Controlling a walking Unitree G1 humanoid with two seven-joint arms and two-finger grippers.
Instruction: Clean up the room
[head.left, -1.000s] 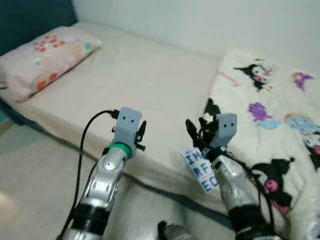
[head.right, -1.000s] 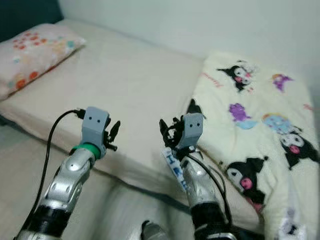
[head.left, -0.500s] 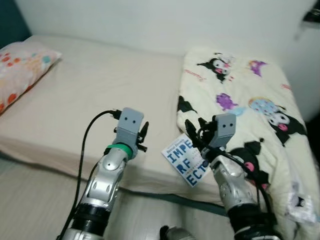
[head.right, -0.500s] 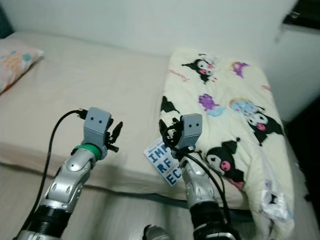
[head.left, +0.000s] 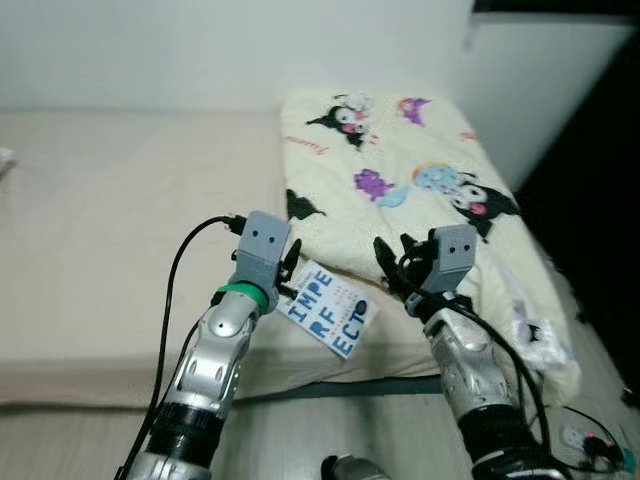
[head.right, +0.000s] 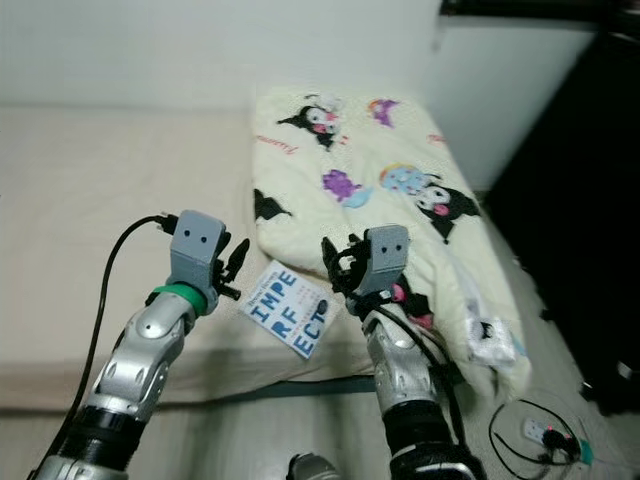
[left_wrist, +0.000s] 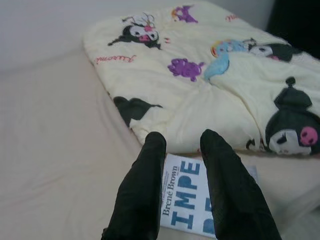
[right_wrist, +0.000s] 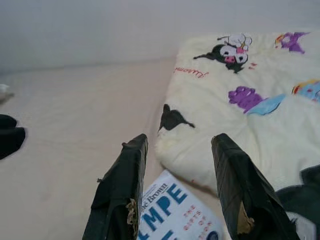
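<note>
Change since a second ago: your head camera has swung right along the bed, so the pillow has left the picture and the book now sits between your two arms instead of tight against the right one; the arms hold the same raised pose.
Book (head.left: 328, 310): it lies flat on the bare mattress (head.left: 100, 250) at the near edge, just beside the near-left corner of the cartoon-print blanket (head.left: 400, 190), possibly touching its hem.
Long axis: it runs diagonally, from far-left to near-right, cover up with the big blue letters readable.
Left gripper (head.left: 288, 272): fingers a small gap apart, holding nothing; the book lies just to its right and a little nearer you, and the left wrist view shows the cover right under the fingertips (left_wrist: 152, 145).
Right gripper (head.left: 392, 265): fingers spread wider, holding nothing; the book lies to its left and nearer you.
Nearer arm: you have the left one closer, by my reading.
Next move: you'd likely lower the left gripper and turn it to cross the book's short side at the overhanging near edge.
</note>
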